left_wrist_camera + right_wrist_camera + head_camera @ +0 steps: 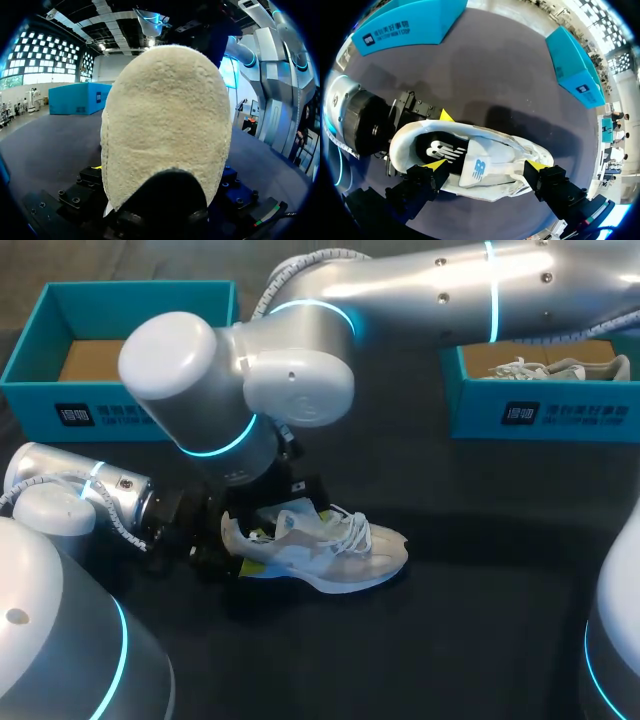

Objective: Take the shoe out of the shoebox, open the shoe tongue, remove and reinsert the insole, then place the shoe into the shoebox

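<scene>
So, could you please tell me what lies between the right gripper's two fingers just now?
The shoe: its tongue and open collar lie between the right gripper's widely spread fingers, as the right wrist view shows.

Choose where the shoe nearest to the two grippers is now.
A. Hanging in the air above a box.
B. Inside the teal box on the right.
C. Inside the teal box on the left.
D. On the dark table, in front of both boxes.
D: the shoe rests on the table, outside the left box and the right box.
</scene>
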Robot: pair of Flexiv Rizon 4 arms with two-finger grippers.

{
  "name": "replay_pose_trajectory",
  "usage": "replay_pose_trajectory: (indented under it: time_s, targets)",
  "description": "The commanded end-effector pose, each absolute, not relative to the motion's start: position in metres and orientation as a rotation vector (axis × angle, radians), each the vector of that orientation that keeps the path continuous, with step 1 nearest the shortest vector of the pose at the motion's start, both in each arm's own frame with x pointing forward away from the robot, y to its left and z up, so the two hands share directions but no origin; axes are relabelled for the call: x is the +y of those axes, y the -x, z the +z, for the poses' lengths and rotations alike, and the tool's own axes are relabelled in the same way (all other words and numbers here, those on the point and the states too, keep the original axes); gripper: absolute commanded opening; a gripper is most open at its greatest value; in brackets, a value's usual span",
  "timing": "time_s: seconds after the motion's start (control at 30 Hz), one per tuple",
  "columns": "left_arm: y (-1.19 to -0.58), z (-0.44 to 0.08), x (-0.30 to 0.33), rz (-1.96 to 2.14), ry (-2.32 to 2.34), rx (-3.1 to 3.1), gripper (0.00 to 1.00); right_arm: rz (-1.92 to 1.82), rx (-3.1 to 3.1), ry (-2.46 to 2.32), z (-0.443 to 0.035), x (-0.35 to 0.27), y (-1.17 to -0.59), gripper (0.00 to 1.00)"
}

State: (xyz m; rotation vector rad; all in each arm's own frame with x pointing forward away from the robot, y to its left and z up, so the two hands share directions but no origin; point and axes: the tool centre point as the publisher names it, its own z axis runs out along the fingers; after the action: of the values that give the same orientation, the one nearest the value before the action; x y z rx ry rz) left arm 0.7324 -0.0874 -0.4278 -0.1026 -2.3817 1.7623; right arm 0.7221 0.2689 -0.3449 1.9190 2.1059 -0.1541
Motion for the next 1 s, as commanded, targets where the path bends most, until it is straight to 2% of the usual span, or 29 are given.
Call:
replay_pose_trajectory:
  time_s: [0.03, 1.0]
  targets:
    - [-0.732, -0.427, -0.088, 1.76, 0.101, -2.385, 0.0, 0.107, 0.755, -2.742, -0.346, 0.267, -0.716, 1.0]
    - [-0.732, -0.427, -0.088, 1.76, 0.101, -2.385, 0.0, 0.136, 0.558, -2.925, -0.333, 0.26, -0.706, 1.0]
